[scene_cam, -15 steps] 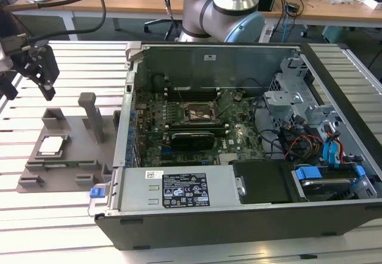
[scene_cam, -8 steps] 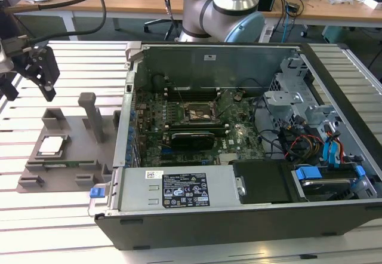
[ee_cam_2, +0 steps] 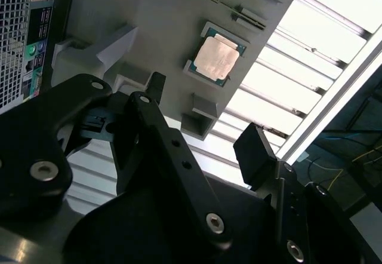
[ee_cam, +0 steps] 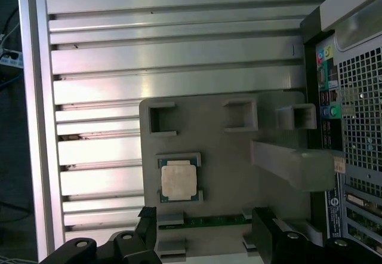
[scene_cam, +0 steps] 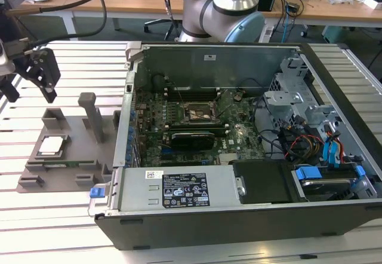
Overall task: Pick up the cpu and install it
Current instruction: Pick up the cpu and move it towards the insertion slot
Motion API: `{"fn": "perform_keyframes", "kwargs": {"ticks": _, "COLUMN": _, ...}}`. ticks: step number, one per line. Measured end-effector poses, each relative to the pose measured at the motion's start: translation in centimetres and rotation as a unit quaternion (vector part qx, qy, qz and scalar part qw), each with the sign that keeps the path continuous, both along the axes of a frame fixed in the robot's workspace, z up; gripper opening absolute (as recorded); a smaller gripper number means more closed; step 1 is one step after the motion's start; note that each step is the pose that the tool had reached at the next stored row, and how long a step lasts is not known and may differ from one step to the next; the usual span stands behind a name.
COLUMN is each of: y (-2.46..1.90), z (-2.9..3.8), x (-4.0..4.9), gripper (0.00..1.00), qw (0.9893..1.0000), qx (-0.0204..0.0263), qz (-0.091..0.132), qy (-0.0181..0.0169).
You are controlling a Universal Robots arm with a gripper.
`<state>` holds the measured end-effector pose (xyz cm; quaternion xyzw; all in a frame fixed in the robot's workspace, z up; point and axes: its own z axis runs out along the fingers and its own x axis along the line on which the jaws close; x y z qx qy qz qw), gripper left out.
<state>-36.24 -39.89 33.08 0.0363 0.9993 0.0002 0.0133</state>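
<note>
At the exterior view's left, the cpu lies flat on the grey plate beside the computer case; the gripper hangs higher and farther back, fingers wide and empty.

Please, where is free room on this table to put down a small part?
Bare slatted table lies between the grey holder plate and the exterior view's near edge, beside the computer case. The plate is bare between the cpu and the tall post. Inside the case is crowded.
</note>
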Motion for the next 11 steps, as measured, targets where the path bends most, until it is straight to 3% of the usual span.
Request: {"fn": "perform_keyframes", "kwargs": {"ticks": 11, "y": 0.00, "z": -0.43, "x": 0.00, "gripper": 0.74, "qw": 1.0000, "qx": 0.0000, "qz": 0.000, "qy": 0.0000}}
